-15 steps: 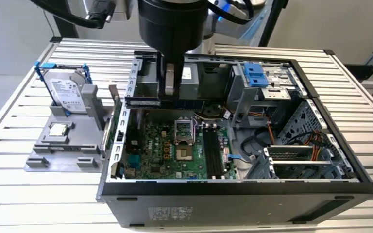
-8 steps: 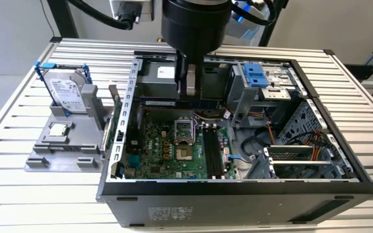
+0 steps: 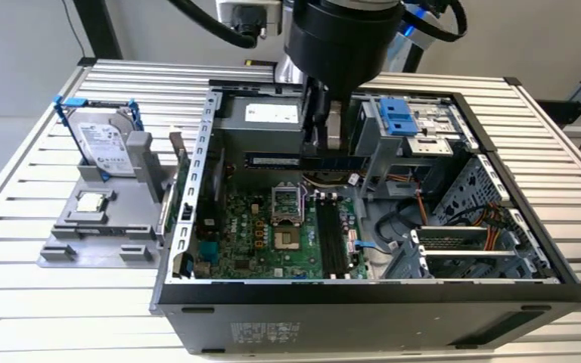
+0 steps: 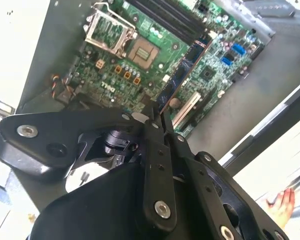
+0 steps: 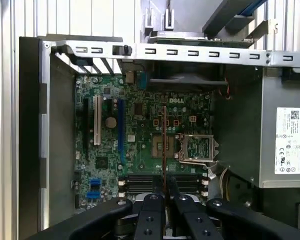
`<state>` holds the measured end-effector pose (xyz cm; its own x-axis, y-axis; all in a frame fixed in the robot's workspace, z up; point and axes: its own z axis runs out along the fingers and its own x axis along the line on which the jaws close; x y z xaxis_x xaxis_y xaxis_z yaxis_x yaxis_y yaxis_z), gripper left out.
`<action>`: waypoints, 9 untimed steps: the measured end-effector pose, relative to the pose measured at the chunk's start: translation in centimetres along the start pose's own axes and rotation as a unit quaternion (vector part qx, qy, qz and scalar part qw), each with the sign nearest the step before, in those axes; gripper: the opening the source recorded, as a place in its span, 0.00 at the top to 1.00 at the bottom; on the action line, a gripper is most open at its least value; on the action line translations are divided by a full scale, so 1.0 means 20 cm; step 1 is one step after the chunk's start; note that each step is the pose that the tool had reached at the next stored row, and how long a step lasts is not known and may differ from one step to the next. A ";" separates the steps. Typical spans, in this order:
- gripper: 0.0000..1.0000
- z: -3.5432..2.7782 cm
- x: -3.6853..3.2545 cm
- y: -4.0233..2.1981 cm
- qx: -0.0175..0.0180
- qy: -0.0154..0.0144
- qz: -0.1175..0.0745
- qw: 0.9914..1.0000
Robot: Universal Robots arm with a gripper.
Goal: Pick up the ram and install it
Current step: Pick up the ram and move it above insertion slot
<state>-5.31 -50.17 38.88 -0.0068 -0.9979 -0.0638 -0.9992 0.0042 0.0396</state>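
Observation:
My gripper [image 3: 323,151] is shut on the ram [image 3: 275,160], a long dark stick with a pale label. It holds the ram level inside the open computer case [image 3: 202,227], above the green motherboard [image 3: 260,234]. In the second wrist view the ram [image 4: 179,77] juts out from between the black fingertips [image 4: 151,116]. It shows edge-on as a thin line [image 5: 164,145] in the first wrist view, over the processor socket [image 5: 197,148]. The black memory slots [image 3: 331,234] lie lower on the board, apart from the ram.
A silver hard drive in a blue frame [image 3: 104,144] stands on a grey fixture [image 3: 99,227] at the exterior view's left, outside the case. Inside are the power supply [image 3: 270,113], a blue drive bay [image 3: 404,117], cables [image 3: 402,219] and a metal cage [image 3: 472,249].

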 end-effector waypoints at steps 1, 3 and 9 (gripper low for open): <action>1.00 -0.001 0.000 -0.018 0.000 0.000 0.000 1.000; 1.00 -0.002 0.000 -0.048 0.000 0.000 0.000 1.000; 1.00 -0.006 -0.001 -0.153 -0.001 0.000 -0.001 1.000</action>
<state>-2.25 -50.17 38.89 -0.0044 -0.9980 -0.0637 -0.9991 0.0018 0.0416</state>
